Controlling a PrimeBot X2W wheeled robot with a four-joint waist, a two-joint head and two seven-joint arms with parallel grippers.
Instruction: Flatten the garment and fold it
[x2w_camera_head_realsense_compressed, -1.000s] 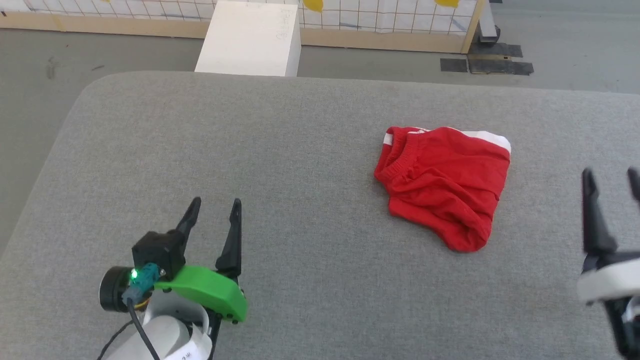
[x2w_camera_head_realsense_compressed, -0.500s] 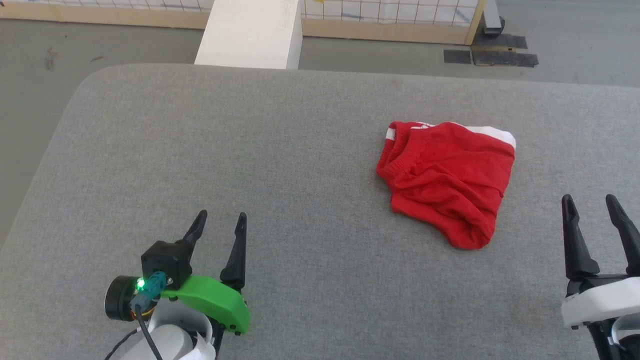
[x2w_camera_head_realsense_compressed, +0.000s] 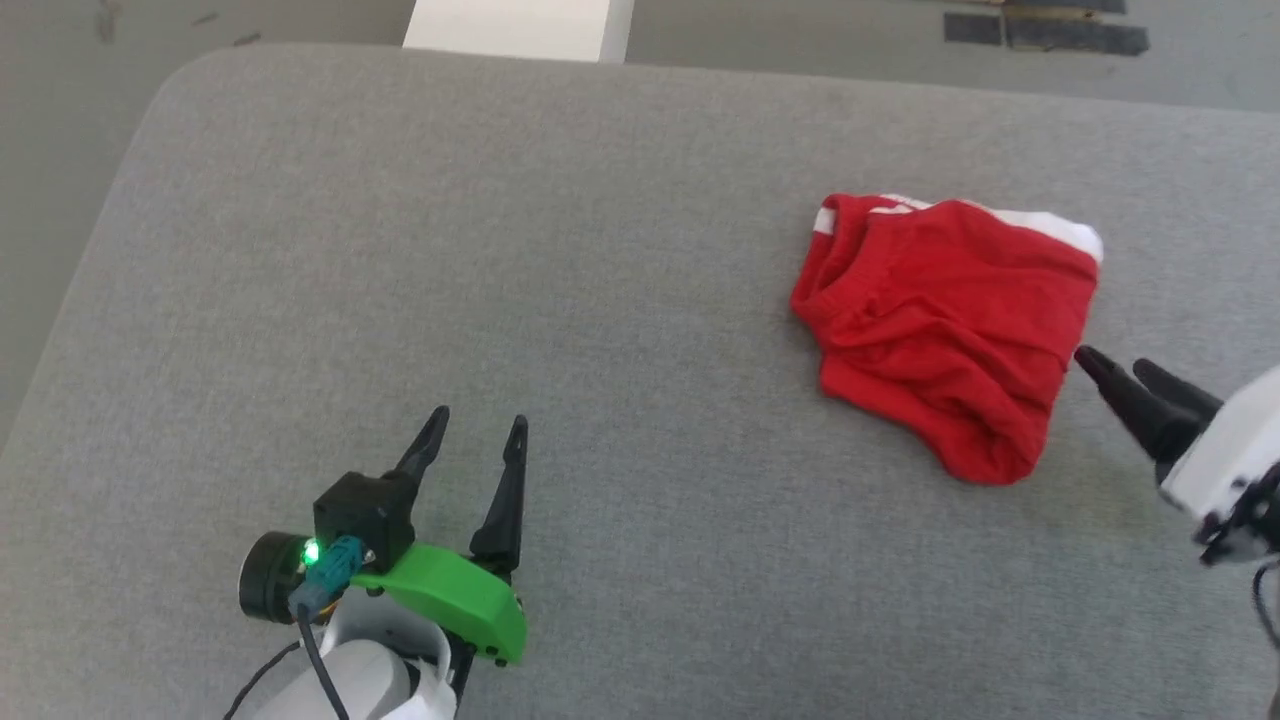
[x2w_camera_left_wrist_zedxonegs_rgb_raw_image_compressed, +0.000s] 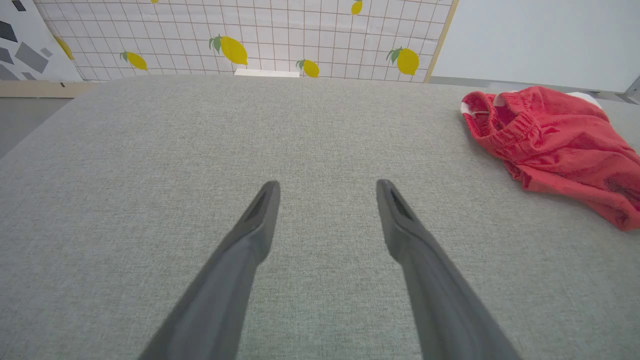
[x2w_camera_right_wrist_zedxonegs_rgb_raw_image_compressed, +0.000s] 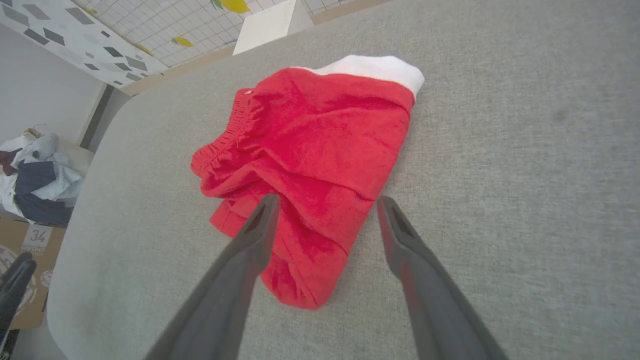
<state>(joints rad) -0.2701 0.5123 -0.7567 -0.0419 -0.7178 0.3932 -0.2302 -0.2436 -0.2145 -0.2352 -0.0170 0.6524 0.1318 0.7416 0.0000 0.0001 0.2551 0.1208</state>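
On my left, the left gripper (x2w_camera_head_realsense_compressed: 479, 418) hangs low over bare grey desk (x2w_camera_head_realsense_compressed: 600, 250). Its jaws are spread wide with nothing between them, and its wrist view shows only grey cloth surface between the two fingers. Well to its right, past the middle of the desk, the garment (x2w_camera_head_realsense_compressed: 950, 320) lies in a rumpled red heap. Its gathered waistband (x2w_camera_head_realsense_compressed: 830, 270) is turned toward the left and a white stripe (x2w_camera_head_realsense_compressed: 1060, 228) runs along the far edge. It lies loose, held by neither arm. Furthest right, the right gripper (x2w_camera_head_realsense_compressed: 1112, 360) points in at the heap's right-hand edge, jaws apart and empty. From the right wrist view, one finger overlaps the red cloth and the other sits over bare desk. I cannot tell whether either tip touches the fabric.
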